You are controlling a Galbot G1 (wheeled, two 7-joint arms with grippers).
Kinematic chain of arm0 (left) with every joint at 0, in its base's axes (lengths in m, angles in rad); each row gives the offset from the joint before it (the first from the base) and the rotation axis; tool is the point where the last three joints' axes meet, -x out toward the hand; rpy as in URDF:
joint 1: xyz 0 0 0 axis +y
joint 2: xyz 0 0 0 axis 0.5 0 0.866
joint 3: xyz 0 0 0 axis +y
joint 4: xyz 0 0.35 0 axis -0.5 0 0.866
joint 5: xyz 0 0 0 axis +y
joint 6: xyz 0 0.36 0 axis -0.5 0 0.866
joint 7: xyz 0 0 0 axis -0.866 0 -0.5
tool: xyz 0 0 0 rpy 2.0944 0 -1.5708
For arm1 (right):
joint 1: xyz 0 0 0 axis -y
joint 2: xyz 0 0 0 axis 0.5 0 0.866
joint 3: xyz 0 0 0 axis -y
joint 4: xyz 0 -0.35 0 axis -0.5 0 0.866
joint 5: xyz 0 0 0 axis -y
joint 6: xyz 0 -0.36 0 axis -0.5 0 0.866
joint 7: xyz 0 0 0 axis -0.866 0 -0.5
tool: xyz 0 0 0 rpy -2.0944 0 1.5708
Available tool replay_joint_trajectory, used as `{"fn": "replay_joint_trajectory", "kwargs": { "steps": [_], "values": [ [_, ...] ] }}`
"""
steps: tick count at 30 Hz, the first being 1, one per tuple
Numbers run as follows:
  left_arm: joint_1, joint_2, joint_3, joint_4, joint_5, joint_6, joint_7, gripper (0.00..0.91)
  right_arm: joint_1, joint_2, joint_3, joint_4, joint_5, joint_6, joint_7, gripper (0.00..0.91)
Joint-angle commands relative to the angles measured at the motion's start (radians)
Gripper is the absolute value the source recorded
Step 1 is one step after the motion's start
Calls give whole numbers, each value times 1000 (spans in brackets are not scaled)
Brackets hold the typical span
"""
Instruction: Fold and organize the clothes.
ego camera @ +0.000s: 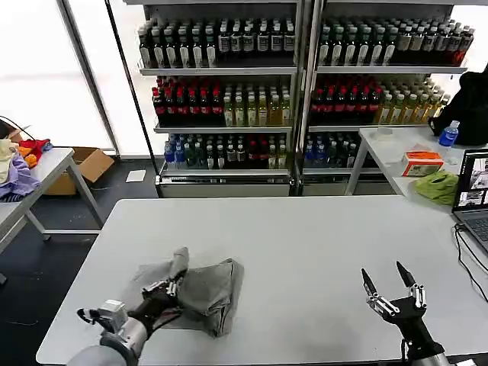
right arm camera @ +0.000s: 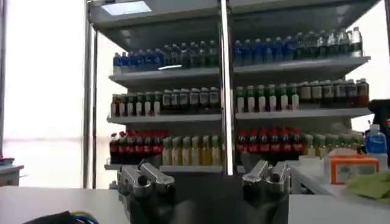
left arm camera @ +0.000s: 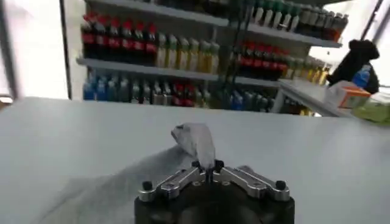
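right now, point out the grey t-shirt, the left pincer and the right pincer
grey T-shirt (ego camera: 204, 288), head view, on the bunched cloth's middle.
left pincer (ego camera: 172, 287), head view, between its tips, shut on a fold of the shirt.
right pincer (ego camera: 383, 278), head view, between its spread tips.

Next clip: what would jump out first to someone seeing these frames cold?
The grey T-shirt, crumpled on the white table's near left part, with the left gripper shut on a pinched-up fold of it. The right gripper waits open above the near right part of the table, apart from the cloth. Behind stand shelves of bottled drinks.
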Motion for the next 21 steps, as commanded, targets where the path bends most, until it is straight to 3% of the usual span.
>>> {"fn": "replay_joint_trajectory", "kwargs": {
  "steps": [1, 2, 3, 4, 5, 12, 21],
  "values": [
    [-125, -61, 192, 85, -99, 39, -120, 10, -6, 8, -5, -2, -5, -1, -2, 907],
    [-135, -69, 194, 92, -106, 40, -128, 20, -5, 7, -6, -3, -5, -1, -3, 907],
    [-148, -76, 195, 103, -104, 42, -129, 121, -5, 6, -7, -5, -5, -1, -3, 907],
    [-151, -79, 194, 109, -99, 44, -120, 846, -4, 4, -8, -6, -5, -1, -3, 907],
    [-151, -78, 195, 113, -85, 54, -113, 907, -3, 4, -7, -5, -5, -1, -3, 907],
    [-162, -96, 172, 120, -69, 7, -134, 907, 7, 2, -14, -14, -4, -3, -4, 907],
    [-39, -64, 30, -152, -154, 32, -168, 907, 27, -7, -28, -19, -4, -12, -3, 907]
  ]
}}
